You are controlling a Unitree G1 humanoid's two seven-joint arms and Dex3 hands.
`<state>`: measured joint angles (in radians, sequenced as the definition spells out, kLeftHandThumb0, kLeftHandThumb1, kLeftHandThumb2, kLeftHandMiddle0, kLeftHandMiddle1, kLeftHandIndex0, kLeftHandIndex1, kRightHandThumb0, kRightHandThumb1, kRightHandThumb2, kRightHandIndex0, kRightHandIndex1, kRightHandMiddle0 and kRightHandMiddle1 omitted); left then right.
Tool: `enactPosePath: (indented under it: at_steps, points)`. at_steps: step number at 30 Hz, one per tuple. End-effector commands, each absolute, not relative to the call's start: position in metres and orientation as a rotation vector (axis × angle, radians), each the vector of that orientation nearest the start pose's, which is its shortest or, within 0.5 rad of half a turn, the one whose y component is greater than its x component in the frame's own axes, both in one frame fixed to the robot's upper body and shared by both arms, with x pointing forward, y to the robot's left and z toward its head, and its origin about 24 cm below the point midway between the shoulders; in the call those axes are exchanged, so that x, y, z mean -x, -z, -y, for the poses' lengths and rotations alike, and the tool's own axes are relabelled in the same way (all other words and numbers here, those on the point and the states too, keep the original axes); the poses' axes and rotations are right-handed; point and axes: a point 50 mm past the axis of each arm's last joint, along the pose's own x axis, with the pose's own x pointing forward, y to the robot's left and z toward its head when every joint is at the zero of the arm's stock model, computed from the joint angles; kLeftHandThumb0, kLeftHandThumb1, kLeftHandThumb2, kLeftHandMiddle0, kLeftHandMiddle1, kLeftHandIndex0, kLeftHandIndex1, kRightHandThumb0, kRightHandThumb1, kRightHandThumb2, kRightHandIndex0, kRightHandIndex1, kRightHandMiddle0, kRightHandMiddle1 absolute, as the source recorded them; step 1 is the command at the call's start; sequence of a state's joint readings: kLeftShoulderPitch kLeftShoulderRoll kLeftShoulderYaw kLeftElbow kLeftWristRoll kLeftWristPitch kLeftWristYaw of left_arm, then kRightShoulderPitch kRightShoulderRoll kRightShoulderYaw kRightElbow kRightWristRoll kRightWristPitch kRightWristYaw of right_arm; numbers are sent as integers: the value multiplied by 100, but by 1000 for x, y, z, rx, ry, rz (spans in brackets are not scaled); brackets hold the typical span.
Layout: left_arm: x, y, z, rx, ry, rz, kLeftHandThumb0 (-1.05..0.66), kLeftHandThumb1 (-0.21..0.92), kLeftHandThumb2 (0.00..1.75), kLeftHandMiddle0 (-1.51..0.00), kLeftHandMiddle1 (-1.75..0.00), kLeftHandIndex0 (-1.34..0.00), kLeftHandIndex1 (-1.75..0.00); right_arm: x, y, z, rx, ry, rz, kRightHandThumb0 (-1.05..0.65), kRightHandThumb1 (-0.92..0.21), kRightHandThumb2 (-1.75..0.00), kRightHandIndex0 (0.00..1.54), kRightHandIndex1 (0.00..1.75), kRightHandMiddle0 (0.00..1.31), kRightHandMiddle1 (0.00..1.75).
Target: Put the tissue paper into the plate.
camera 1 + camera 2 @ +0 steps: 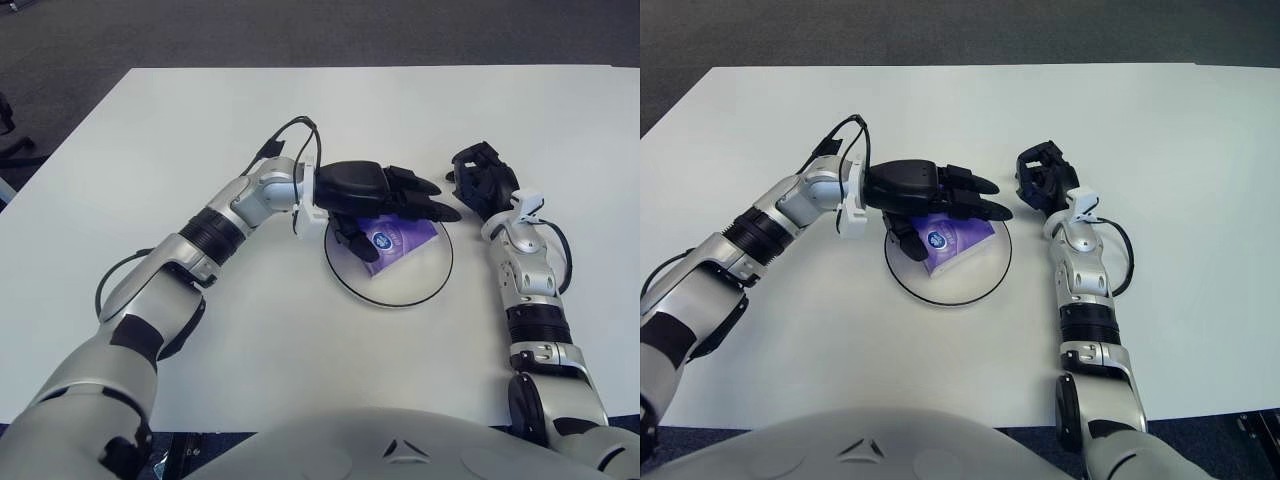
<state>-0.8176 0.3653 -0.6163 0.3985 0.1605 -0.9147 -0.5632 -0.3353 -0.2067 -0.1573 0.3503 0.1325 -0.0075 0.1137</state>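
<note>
A purple tissue pack (393,240) lies in the round white plate (400,303) with a dark rim, around its middle and far part. My left hand (405,200) hovers over the plate's far half, its fingers stretched straight out to the right above the pack. The hand is open and its thumb (352,243) hangs down beside the pack's left end. Whether the thumb touches the pack is unclear. My right hand (483,185) shows just right of the plate, relaxed and holding nothing.
The white table (300,110) runs far to the back and to both sides. Its front edge lies close to my body, and dark floor lies beyond its far edge. A black cable (290,135) loops above my left wrist.
</note>
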Motion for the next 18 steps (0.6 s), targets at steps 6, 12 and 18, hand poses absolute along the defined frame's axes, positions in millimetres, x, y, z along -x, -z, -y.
enactPosePath:
  at_steps: [6,12,18]
  points:
    - [-281,-163,-31,-755,1309,1007,-103,92,84,-14,0,-14,0,-300,-15,214,15,21,-209,-38,-71,-80,70,175,33,175]
    - [-283,-161,-35,-646,1257,1020,-105,92,79,-12,-1,-11,-1,-302,-15,218,64,1,-235,-39,-70,-81,71,175,34,175]
    - [-290,-161,-47,-490,1127,1037,-105,92,77,-12,-1,-10,-2,-300,-15,221,69,0,-237,-39,-68,-83,70,175,35,175]
